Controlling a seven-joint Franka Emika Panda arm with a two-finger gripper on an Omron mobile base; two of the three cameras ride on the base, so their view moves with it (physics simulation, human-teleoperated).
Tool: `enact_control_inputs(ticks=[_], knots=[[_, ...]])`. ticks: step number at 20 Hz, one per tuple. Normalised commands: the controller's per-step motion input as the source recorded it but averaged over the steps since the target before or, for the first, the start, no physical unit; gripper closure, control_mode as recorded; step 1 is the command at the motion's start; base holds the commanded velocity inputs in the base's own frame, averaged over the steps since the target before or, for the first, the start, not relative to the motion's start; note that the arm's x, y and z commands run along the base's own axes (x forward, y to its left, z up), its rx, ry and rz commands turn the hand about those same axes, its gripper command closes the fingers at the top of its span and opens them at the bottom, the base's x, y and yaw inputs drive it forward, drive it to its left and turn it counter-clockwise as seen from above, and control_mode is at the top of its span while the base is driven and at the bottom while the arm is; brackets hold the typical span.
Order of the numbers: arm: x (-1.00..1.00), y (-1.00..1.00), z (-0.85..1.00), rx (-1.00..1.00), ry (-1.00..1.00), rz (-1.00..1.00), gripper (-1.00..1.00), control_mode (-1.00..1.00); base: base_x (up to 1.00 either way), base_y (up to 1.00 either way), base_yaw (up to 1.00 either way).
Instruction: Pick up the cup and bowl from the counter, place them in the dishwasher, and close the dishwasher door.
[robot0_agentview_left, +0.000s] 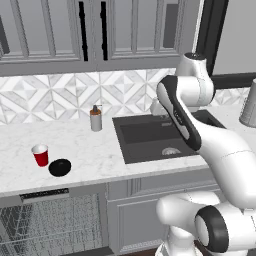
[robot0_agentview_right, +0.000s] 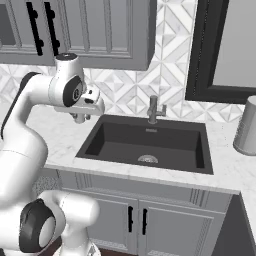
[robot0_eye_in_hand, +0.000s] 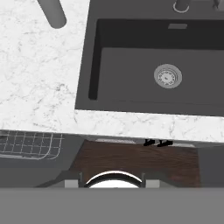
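Nearest to me, low at the left in the left base view, the dishwasher (robot0_agentview_left: 50, 222) stands open under the desk; silvery wire racks (robot0_agentview_left: 47, 225) show inside it, with its black control strip along the top. The hand view catches a corner of a wire rack (robot0_eye_in_hand: 30, 145) below the desk's front edge, beside dark wood floor (robot0_eye_in_hand: 135, 159).

On the desk (robot0_agentview_left: 90, 150), near its front edge above the dishwasher, the cup (robot0_agentview_left: 40, 155) stands upright, red with a white rim. The bowl (robot0_agentview_left: 60, 167) sits just beside it, toward the sink and slightly nearer the front edge. I cannot tell whether the two touch.

Further along the desk lies the dark sink (robot0_agentview_right: 145, 142), its round drain (robot0_eye_in_hand: 168, 76) plain in the hand view. My hand (robot0_agentview_right: 80, 118) hangs above the desk by the sink's left rim, well apart from cup and bowl, carrying nothing. Whether its jaws stand open or closed, I cannot tell.

Toward the back edge: a white soap dispenser (robot0_agentview_left: 95, 119) with a brown top, left of the sink. The faucet (robot0_agentview_right: 155, 110) rises behind the basin. A grey canister (robot0_agentview_right: 247, 126) stands at the far right end.
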Motion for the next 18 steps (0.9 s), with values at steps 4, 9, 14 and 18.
enact_control_inputs(ticks=[4, 9, 14, 18], knots=[[-0.36, 0.0, 0.0, 0.01, -0.13, 0.01, -1.0, -1.0, 0.0, 0.0, 0.0], [-0.89, 0.0, 0.0, 0.0, -0.17, 0.1, -1.0, -1.0, 0.0, 0.0, 0.0], [-0.55, 0.17, 0.0, -0.01, -0.08, 0.07, -1.0, -1.0, 0.0, 0.0, 0.0], [-0.34, 0.59, 0.0, -0.03, -0.01, 0.04, -1.0, -1.0, 0.0, 0.0, 0.0]])
